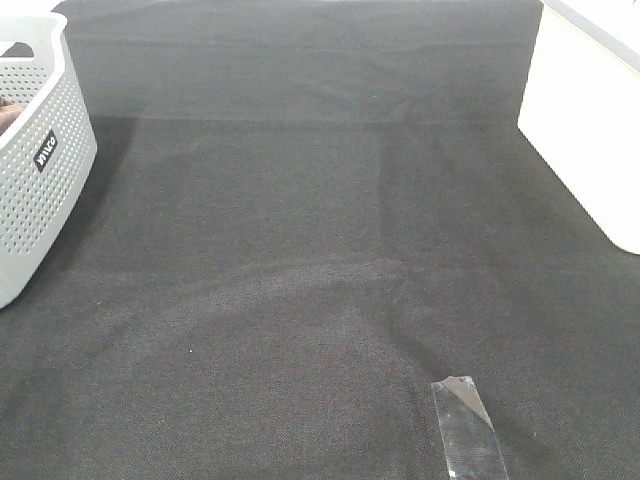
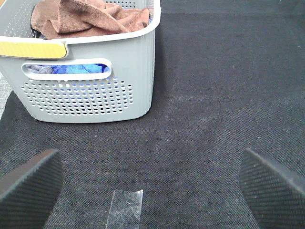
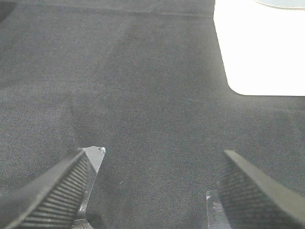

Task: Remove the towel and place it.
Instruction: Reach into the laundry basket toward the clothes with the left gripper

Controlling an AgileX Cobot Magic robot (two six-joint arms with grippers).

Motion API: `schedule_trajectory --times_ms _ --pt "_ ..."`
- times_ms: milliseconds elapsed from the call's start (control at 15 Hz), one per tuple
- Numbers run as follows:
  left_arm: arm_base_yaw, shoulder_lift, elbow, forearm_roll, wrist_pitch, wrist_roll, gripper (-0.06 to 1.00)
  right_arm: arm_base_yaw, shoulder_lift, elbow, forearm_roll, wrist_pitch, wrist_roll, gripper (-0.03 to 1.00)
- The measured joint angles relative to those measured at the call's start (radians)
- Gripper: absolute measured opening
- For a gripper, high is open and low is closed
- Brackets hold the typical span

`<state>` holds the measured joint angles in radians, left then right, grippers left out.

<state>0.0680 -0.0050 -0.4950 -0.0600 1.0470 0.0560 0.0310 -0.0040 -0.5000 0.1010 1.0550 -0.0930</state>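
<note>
The big brown fluffy towel [image 2: 90, 19] is lying all crumpled on top of the pile inside the grey plastic basket with little holes [image 2: 95, 90]. Something soft and blue [image 2: 76, 69] is peeking out under it through the handle hole. The basket is sitting at the left edge of the table with the black cloth on it [image 1: 320, 250], towards the far left corner.

The left fingers [image 2: 31, 183] are standing wide apart and are holding nothing. They are pointing at the basket from a little way off and are not touching it or the towel. The right fingers [image 3: 52, 195] are spread wide too, and they are holding nothing either. They are hanging over the right side of the table. The white box [image 1: 585, 140] is sitting there by the right edge, near the far right corner. A strip of clear sticky tape [image 1: 468, 430] is lying flat close to the near edge.

So I think the job is only just starting. No part of it is looking done yet, because the towel is not out of the basket. Reaching in, pinching the towel, lifting it out and putting it down are all waiting to be done. The left fingers are looking like the nearest ones for that. The pictures are not showing where the towel should go.
</note>
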Motion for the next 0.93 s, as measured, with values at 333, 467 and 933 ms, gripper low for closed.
schedule_trajectory --times_ms 333,467,933 --pt "0.0 0.0 0.0 0.0 0.0 0.0 0.95 0.0 0.0 0.0 0.0 0.0 0.0 0.72" --pt "0.0 0.0 0.0 0.0 0.0 0.0 0.95 0.0 0.0 0.0 0.0 0.0 0.0 0.72" --pt "0.0 0.0 0.0 0.0 0.0 0.0 0.95 0.0 0.0 0.0 0.0 0.0 0.0 0.72"
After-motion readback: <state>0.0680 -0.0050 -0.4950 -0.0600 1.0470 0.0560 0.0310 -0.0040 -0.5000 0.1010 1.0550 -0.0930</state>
